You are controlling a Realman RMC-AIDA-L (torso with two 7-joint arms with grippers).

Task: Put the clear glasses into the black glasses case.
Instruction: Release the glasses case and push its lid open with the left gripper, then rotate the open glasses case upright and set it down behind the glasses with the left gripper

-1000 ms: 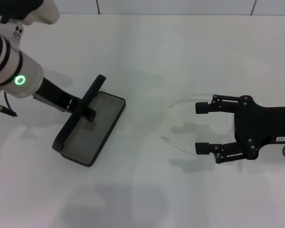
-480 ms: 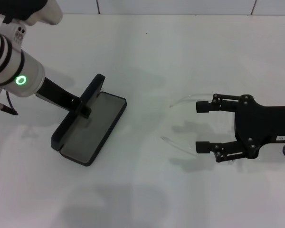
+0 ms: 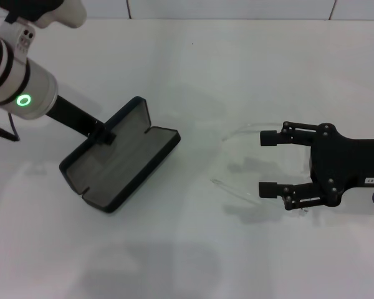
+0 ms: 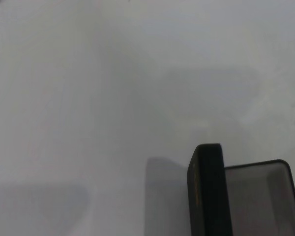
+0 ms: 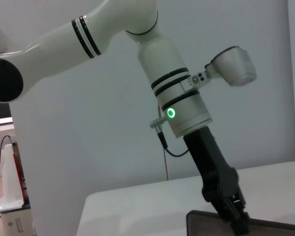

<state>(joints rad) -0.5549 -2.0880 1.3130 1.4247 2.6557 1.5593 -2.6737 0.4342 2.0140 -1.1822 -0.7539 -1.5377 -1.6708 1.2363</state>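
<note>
The black glasses case [image 3: 121,165] lies open at the left of the white table, grey lining up, its lid raised at a slant. My left gripper [image 3: 105,134] is shut on the lid's edge. The left wrist view shows the lid's rim [image 4: 206,191] and the grey lining beside it. In the right wrist view the left arm reaches down to the case [image 5: 211,222]. The clear glasses [image 3: 232,189] lie at centre right, thin arms pointing towards the case. My right gripper [image 3: 269,163] is open just to their right, one finger [image 3: 269,138] by each arm.
The white table [image 3: 193,75] runs to a tiled wall at the back. The left arm's white forearm [image 3: 12,81] with its green light hangs over the far left. A cable trails by the right arm at the right edge.
The left gripper has swung the case round and tipped the lid farther back; the case's right end now sits farther right. The right gripper has shifted slightly right, still open.
</note>
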